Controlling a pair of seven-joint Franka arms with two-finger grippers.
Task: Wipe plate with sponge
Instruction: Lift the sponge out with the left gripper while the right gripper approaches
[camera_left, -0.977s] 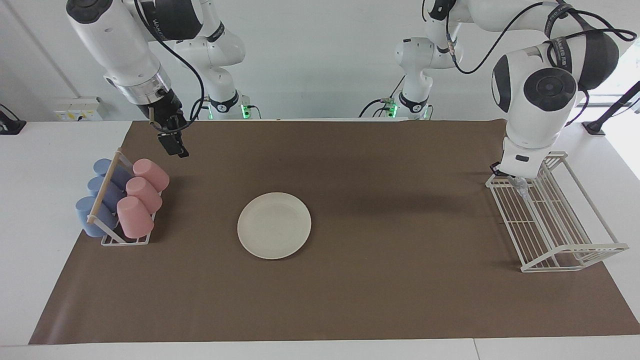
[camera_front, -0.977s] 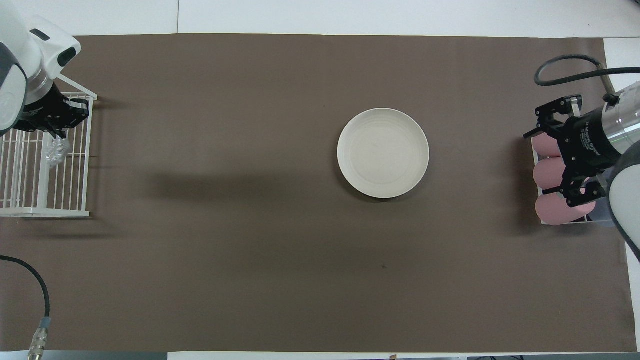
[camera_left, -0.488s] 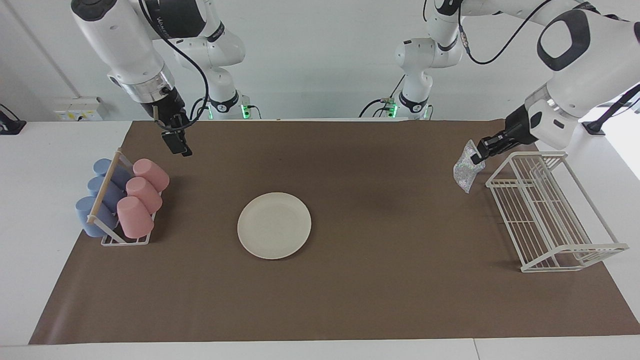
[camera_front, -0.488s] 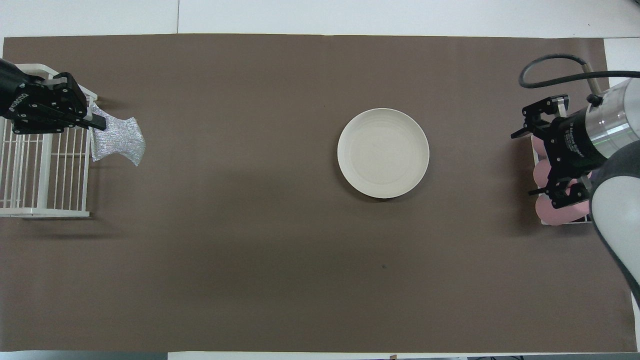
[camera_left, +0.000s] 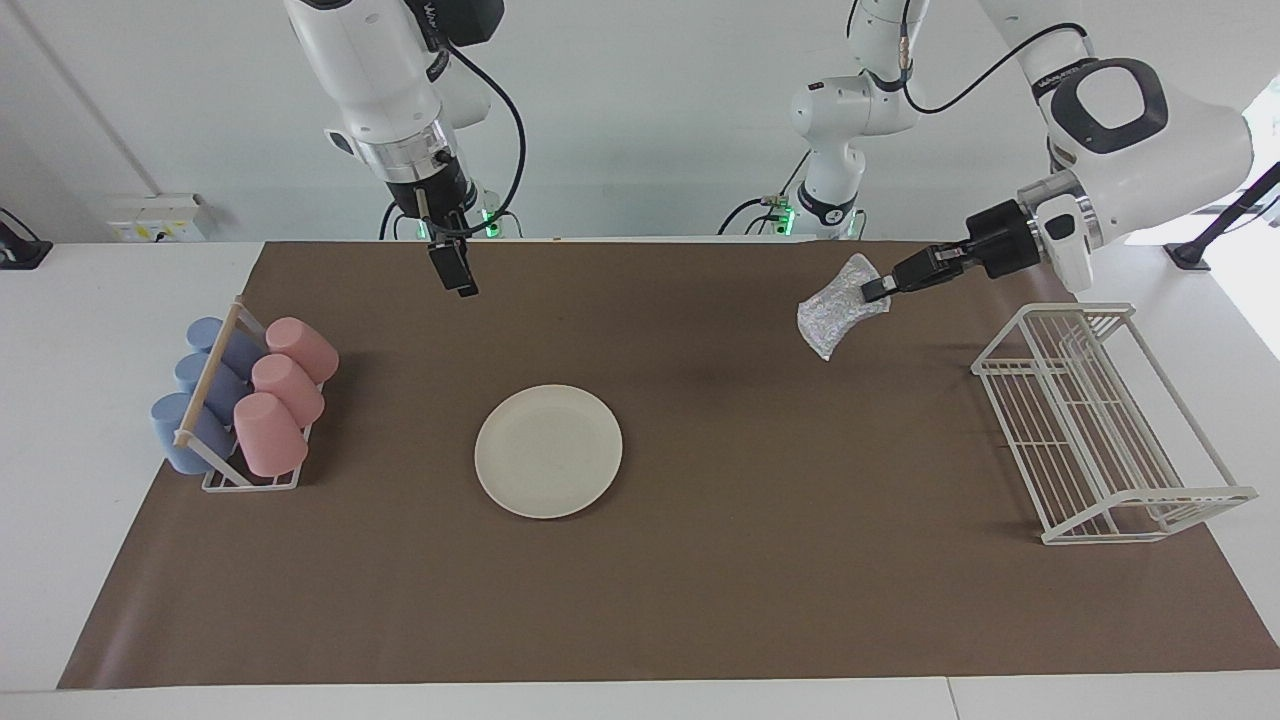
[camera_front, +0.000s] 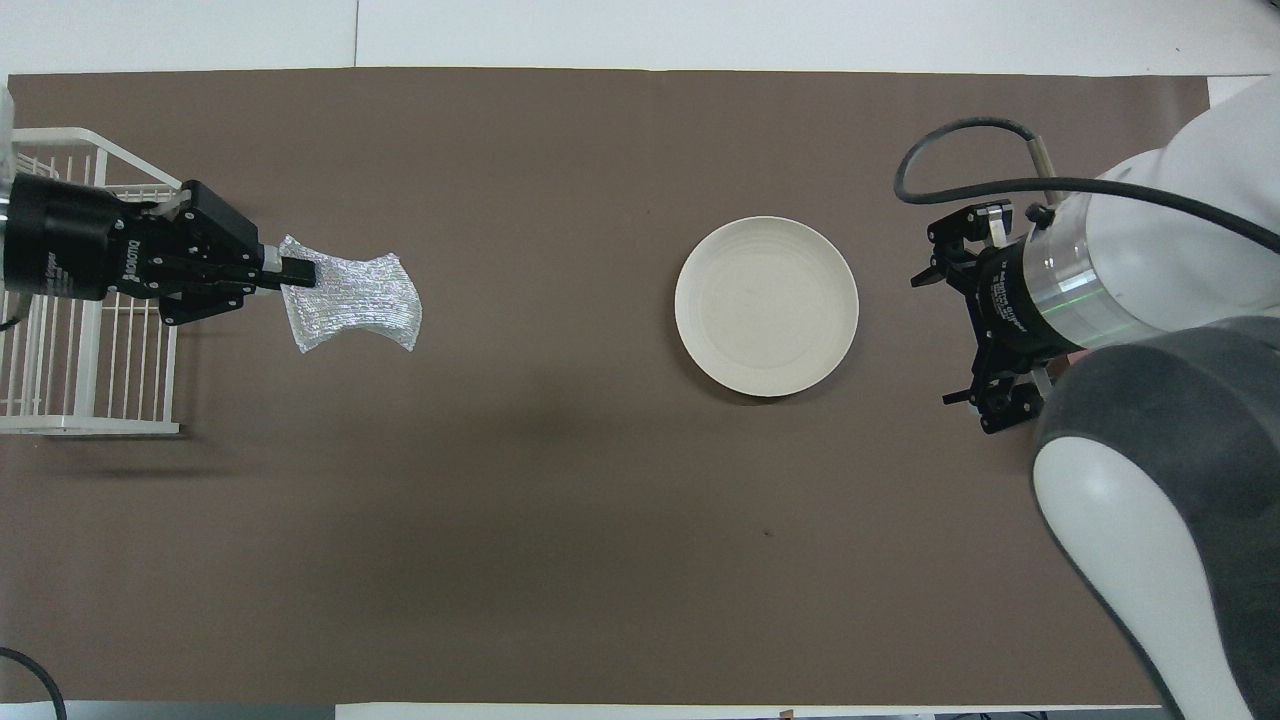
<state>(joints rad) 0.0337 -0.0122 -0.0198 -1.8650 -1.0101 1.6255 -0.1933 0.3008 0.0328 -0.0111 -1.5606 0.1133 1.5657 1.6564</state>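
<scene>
While the left hand (camera_left: 878, 288) pinches the sponge (camera_left: 836, 318) by one edge, its fingertips closed tight on it, the pad hangs up in the air over bare brown mat, between the white wire rack (camera_left: 1100, 420) and the plate (camera_left: 548, 450). In the overhead view the sponge (camera_front: 350, 305) sits at about nine o'clock from the plate (camera_front: 766, 306), well apart from it. It droops and curls away from the grip, so I judge it soft, light and floppy: an edge hold carries it well enough, but for wiping a flat face has to meet the plate, and pressing down should fold it rather than push back. The plate lies flat on the mat near the middle of the desk, looks stiff and smooth, and may slide under a sideways rub since nothing steadies it. The right hand (camera_left: 452, 268) hangs in the air at about eleven o'clock from the plate in the facing view, fingers spread wide and empty, with the rack of pink and blue cups (camera_left: 240, 400) off toward the right arm's end of the desk.
</scene>
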